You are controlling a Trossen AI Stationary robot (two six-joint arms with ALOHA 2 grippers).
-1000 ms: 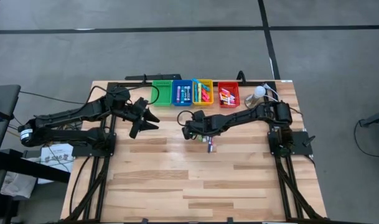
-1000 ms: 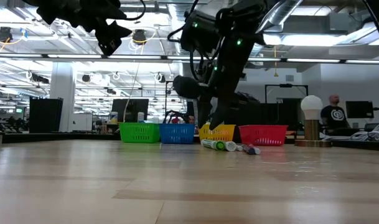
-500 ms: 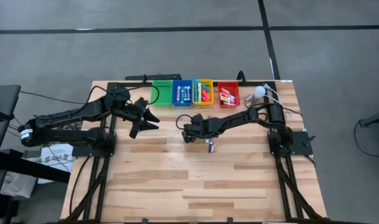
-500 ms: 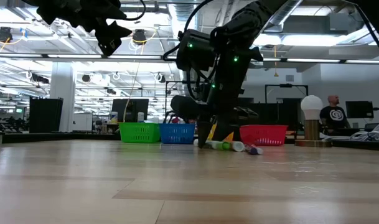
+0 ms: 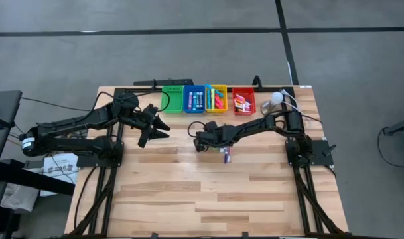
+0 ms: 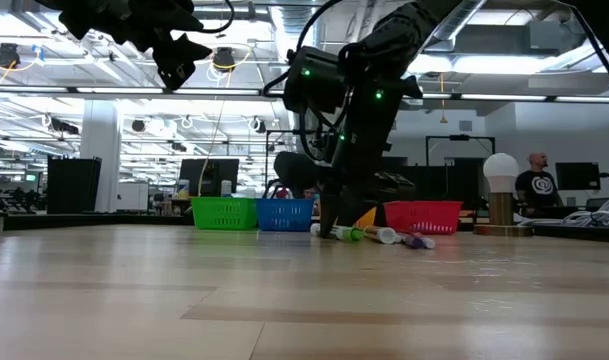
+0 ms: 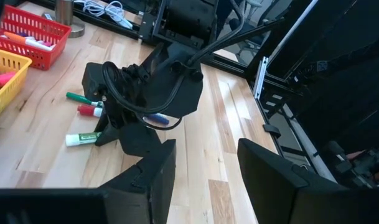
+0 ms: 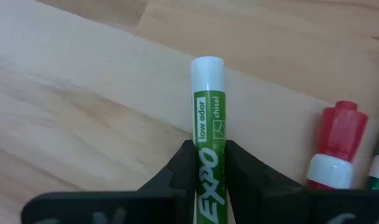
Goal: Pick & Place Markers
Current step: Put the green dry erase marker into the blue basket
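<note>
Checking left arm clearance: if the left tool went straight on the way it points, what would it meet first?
Probably the right arm's wrist: it fills the line ahead of the left tool, above the loose markers. Depth is unclear.

From above I can't make out the loose markers (image 5: 225, 155); the right arm (image 5: 245, 130) covers most of them. In the right wrist view the green marker (image 8: 208, 146) runs off the picture's edge between the fingers (image 8: 180, 165), so I can't see its cap end. The red marker (image 8: 338, 149) beside it is cut off too. The pens in the bins (image 5: 215, 98) are too small to count.
</note>
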